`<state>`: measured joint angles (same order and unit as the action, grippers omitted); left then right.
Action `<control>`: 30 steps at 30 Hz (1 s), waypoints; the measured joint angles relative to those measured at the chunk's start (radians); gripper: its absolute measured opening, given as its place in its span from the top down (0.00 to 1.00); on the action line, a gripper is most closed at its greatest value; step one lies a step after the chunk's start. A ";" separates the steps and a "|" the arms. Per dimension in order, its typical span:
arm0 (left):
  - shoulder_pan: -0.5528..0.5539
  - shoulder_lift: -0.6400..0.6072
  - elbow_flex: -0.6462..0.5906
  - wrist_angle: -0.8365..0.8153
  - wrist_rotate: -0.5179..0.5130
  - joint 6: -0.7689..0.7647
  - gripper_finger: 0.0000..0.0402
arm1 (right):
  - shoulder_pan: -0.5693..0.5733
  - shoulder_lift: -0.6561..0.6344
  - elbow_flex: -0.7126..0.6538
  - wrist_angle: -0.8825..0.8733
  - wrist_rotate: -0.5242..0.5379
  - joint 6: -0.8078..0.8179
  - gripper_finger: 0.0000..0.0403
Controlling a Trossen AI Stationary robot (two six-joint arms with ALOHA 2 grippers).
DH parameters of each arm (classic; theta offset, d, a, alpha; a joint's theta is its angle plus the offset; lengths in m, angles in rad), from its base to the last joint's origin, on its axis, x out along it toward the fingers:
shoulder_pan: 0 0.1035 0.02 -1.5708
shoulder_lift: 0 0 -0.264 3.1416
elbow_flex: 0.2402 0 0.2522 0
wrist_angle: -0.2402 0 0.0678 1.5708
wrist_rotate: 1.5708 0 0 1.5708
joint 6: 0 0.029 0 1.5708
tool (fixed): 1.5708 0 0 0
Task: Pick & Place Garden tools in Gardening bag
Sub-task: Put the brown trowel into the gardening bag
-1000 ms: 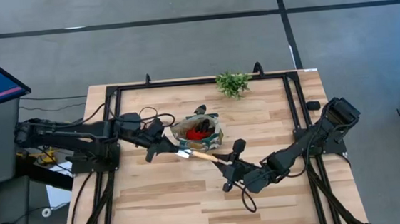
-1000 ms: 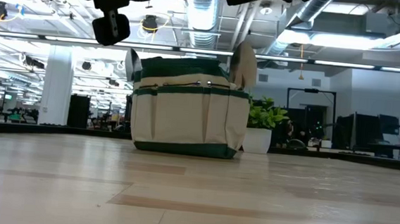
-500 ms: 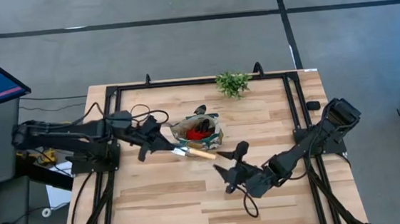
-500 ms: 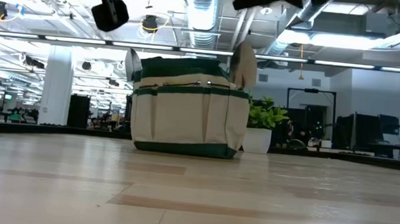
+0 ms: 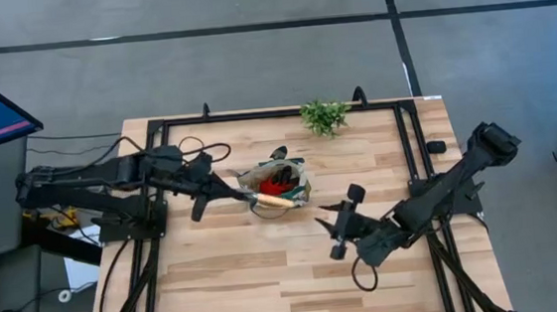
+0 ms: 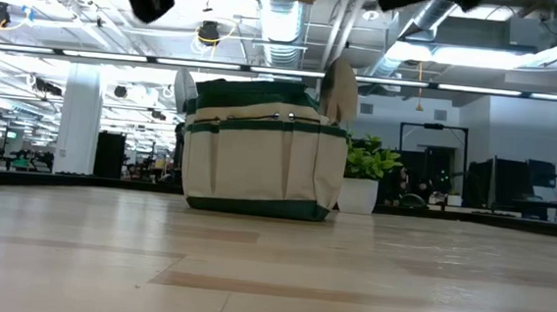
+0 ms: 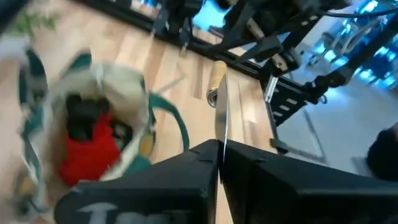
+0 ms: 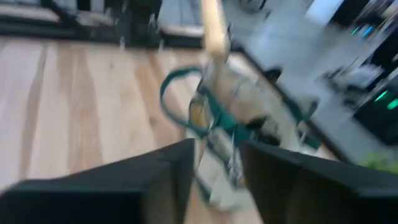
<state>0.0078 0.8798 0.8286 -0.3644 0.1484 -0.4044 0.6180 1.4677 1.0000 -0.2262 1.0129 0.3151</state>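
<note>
A: So, where does the task stand?

B: Nearly done, I judge. From above, the bag (image 5: 277, 182) sits near the middle of the table (image 5: 219, 280), and red and dark items already lie inside it. No loose tools show on the bare wood around it. One trowel (image 5: 271, 200) is on its way in, held in the air at the bag's near rim.

A: Who holds it?

B: The left gripper (image 5: 230, 193), just left of the bag, clamped tight on the blade end. The left wrist view shows the thin blade pinched edge-on between its dark fingers (image 7: 186, 168).

A: Which way does the trowel point?

B: Its long axis runs roughly level, from the gripper across the bag's near edge. The wooden handle points away from the left arm, toward the right arm's side. In the low view the handle shows high above the bag, close to horizontal.

A: And the other arm?

B: The right gripper (image 5: 340, 229) hangs to the right of the bag, well apart from it, with its jaws parted and nothing between them.

A: What is left?

B: Tipping or lowering the trowel into the bag and letting go. A plant sprig (image 5: 323, 116) stands beyond the bag at the table's far edge; it is not a tool.
</note>
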 joint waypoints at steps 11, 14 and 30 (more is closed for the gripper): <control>-0.003 0.182 0.248 -0.357 -0.217 0.243 1.00 | -0.008 -0.024 0.000 -0.272 -0.190 0.215 0.97; -0.003 0.233 0.291 -0.362 -0.204 0.291 1.00 | -0.013 -0.024 0.000 -0.314 -0.184 0.245 0.99; -0.053 0.305 0.355 -0.525 -0.232 0.293 1.00 | -0.012 -0.024 0.000 -0.350 -0.176 0.296 1.00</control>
<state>-0.0456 1.1848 1.1839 -0.8894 -0.0834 -0.1112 0.6064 1.4433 1.0000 -0.5758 0.8371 0.6113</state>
